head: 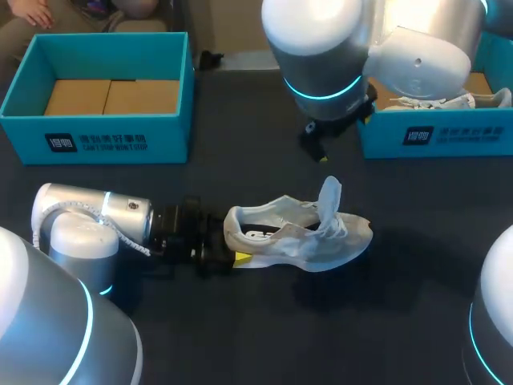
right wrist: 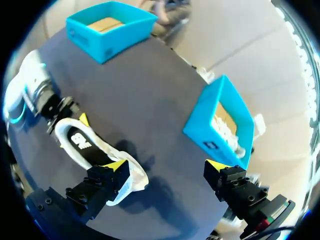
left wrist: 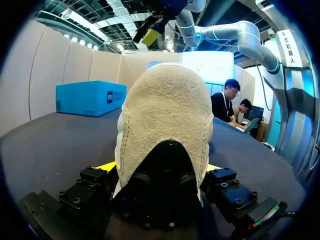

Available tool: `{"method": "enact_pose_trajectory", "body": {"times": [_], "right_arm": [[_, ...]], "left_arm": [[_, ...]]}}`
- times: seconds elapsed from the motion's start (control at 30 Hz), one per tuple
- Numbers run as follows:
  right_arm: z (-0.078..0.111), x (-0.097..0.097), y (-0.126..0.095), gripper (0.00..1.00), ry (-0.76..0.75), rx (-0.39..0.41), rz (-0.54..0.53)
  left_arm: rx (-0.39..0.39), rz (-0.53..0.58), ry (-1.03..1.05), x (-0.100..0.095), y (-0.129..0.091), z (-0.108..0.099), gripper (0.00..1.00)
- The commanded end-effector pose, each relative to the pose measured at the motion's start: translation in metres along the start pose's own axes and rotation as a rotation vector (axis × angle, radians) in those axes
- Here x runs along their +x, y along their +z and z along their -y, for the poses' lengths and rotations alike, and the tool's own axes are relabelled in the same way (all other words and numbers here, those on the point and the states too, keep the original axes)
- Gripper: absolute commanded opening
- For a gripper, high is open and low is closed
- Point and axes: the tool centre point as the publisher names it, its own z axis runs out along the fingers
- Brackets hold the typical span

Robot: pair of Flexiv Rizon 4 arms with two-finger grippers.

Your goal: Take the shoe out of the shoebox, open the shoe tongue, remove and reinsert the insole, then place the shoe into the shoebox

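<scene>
A dark grey table (head: 240, 337) carries two open teal cardboard shoeboxes. The left shoebox (head: 120, 140) shows only its brown cardboard floor, and the right shoebox (head: 437, 136) holds a second pale shoe (head: 441, 102). The left arm (head: 88, 216) lies low along the table from the left side. The right arm (head: 321, 48) hangs over the far middle. The task's thing, a white-grey mesh sneaker (head: 313, 245), is out of the box. It lies near the table's middle, between the boxes and the near edge, heel toward the left arm. The left gripper (left wrist: 160, 167) is closed on the suede heel, w/ a yellow tip pressed to each side. The right gripper (right wrist: 167, 167) is spread wide and holds nothing. It hovers above the table, apart from the shoe, w/ one finger over the toe end in its own wrist view. The sneaker's pale tongue (head: 330, 196) stands up and leans toward the toe, so the opening step looks done. The dark insole w/ white print (head: 260, 233) appears to sit inside the shoe, though its edge is hard to make out. Judged step: insole removal, approx. a third of the way through. The next move prob. calls for the right gripper to drop into the shoe's mouth and narrow onto the insole's heel edge. It would then peel the insole up while the left gripper pins the heel. It would need to avoid the tongue and laces.
</scene>
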Motion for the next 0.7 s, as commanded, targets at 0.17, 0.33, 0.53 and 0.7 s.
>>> {"method": "enact_pose_trajectory", "body": {"times": [0.17,0.33,0.53,0.7], "right_arm": [[-0.013,0.016,-0.023,1.00,-0.508,-0.183,-0.115],[-0.013,0.028,-0.026,1.00,-0.711,-0.226,-0.158],[-0.010,0.047,-0.025,0.65,-0.878,-0.222,-0.195],[-0.004,0.062,-0.018,0.00,-0.919,-0.217,-0.228]], "left_arm": [[-0.002,-0.001,-0.001,0.000,-0.001,-0.002,0.00],[-0.002,-0.001,-0.001,0.000,-0.001,-0.002,0.00],[-0.002,-0.001,-0.001,0.000,-0.001,-0.002,0.00],[-0.002,-0.001,-0.001,0.000,-0.001,-0.002,0.00]]}}
